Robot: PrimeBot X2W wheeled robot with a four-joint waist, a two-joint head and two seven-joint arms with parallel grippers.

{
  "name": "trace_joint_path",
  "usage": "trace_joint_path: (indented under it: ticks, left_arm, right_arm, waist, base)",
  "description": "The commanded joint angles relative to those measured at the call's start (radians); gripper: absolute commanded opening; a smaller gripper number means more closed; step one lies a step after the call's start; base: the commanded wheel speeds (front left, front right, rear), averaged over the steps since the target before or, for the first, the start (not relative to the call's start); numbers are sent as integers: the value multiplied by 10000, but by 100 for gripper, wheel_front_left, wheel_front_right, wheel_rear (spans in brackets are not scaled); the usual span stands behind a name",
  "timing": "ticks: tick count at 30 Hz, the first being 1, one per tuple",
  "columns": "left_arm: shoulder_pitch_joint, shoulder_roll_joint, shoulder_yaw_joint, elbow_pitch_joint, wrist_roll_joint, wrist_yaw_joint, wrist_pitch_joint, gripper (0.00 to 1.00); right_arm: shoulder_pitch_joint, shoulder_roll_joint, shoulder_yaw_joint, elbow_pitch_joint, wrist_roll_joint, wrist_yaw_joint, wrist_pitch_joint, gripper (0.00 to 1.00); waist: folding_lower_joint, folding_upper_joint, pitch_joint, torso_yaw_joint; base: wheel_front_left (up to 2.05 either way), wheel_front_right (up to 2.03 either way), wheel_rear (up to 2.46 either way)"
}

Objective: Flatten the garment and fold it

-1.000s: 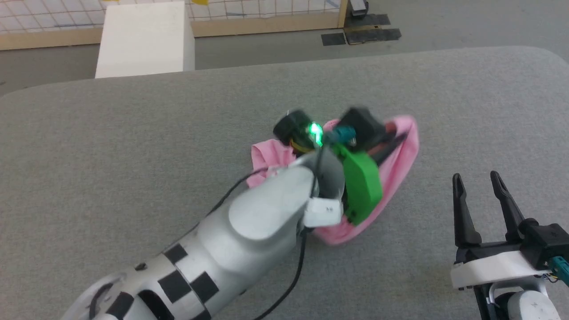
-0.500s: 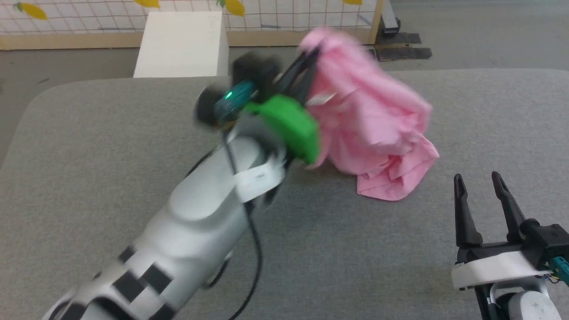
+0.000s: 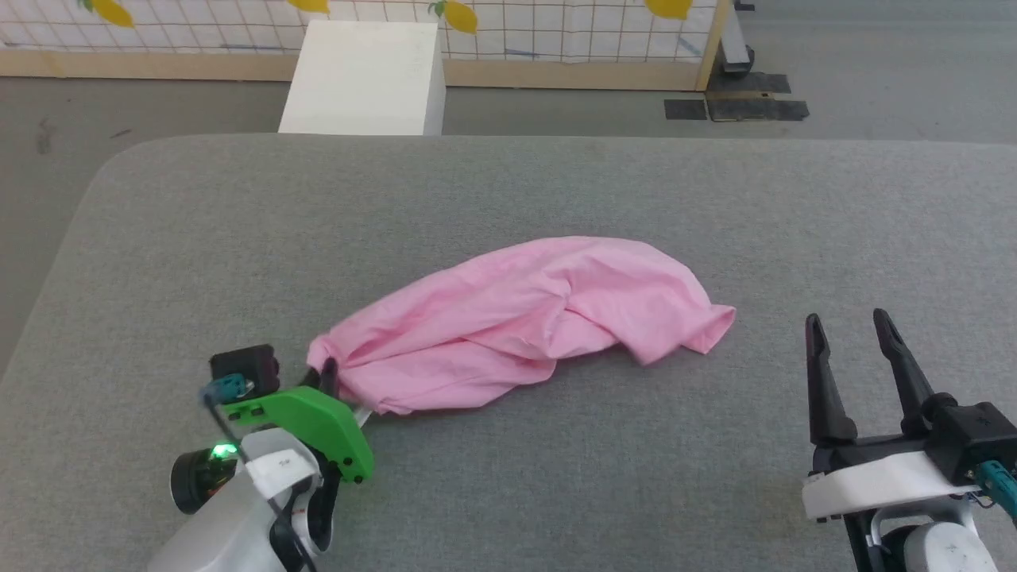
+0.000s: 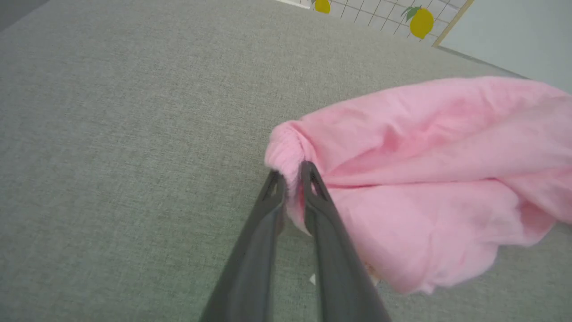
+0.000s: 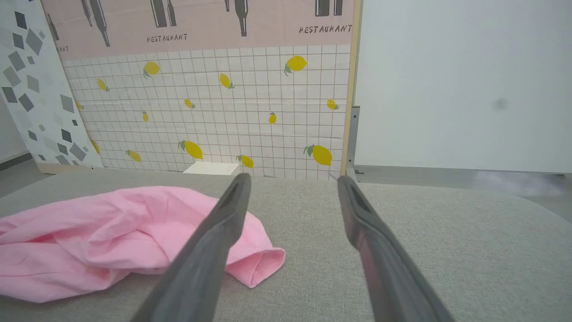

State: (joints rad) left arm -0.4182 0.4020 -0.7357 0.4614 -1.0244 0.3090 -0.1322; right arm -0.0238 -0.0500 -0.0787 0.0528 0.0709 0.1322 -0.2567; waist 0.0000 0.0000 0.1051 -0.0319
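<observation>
- Head view: the garment [image 3: 516, 318] lies in a crumpled, elongated heap near the middle of the grey worktop [image 3: 508, 191]. Its long axis runs from about 8 o'clock to 3 o'clock.
- Head view: the left tool [image 3: 327, 373] sits at the garment's 8 o'clock end. Its dark fingers are drawn together, with the tips in the bunched pink edge.
- Head view: the right tool [image 3: 847, 322] stands at 4 o'clock from the garment, well apart from it. Its fingers are spread, point toward 12 o'clock and have nothing between them.
- Head view: a white box [image 3: 365, 79] stands on the floor [image 3: 159, 103] beyond the worktop's far edge, at 11 o'clock from the garment.
- Left wrist view: the left tool [image 4: 291, 172] is clenched on a gathered fold of the garment [image 4: 424, 179]. Pink cloth shows in the narrow gap between the fingers.
- Left wrist view: the rest of the cloth spreads toward 3 o'clock and rests on the worktop [image 4: 111, 134].
- Right wrist view: the right tool [image 5: 292, 181] is released, its fingers wide apart with bare worktop [image 5: 447, 232] between them.
- Right wrist view: the garment [image 5: 111, 237] lies at 9 o'clock from the fingers. An open hemmed end of it points toward 4 o'clock.
- Right wrist view: a tiled panel [image 5: 223, 112] printed with lemons stands behind the worktop, at 11 o'clock.
</observation>
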Motion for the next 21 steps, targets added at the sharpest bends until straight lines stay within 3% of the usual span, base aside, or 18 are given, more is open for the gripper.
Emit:
trace_joint_path:
  ticks: [1,6,9,12,16,21]
  left_arm:
    - [190,72,126,-218,-47,9,-290,100]
    - [838,113,757,-1156,335,-176,-1212,100]
    - [1347,-185,2213,-2216,1651,132,-1286,100]
    - [2217,-802,3534,-3348,3278,22,-1291,100]
    - [3114,-1802,4824,-4366,5073,-601,-1293,100]
    - [3507,-2872,5974,-4858,6529,-1693,-1294,100]
  right_arm:
    - [81,-3,58,-20,-43,-15,-51,100]
    - [53,-3,336,-24,-106,-15,-51,100]
    - [22,-3,600,-136,-225,-15,-15,100]
    - [-123,-3,1089,-208,-334,-15,153,100]
    - [-575,-3,2082,-33,-465,-15,678,100]
    - [-1512,-3,3320,801,-740,-15,2179,100]
  waist:
    - [0,0,-43,104]
    - [0,0,-91,242]
    - [0,0,-79,378]
    - [0,0,-41,503]
    - [0,0,76,708]
    - [0,0,385,1003]
  base:
    - [0,0,0]
    - [0,0,0]
    - [0,0,0]
    - [0,0,0]
    - [0,0,0]
    - [0,0,0]
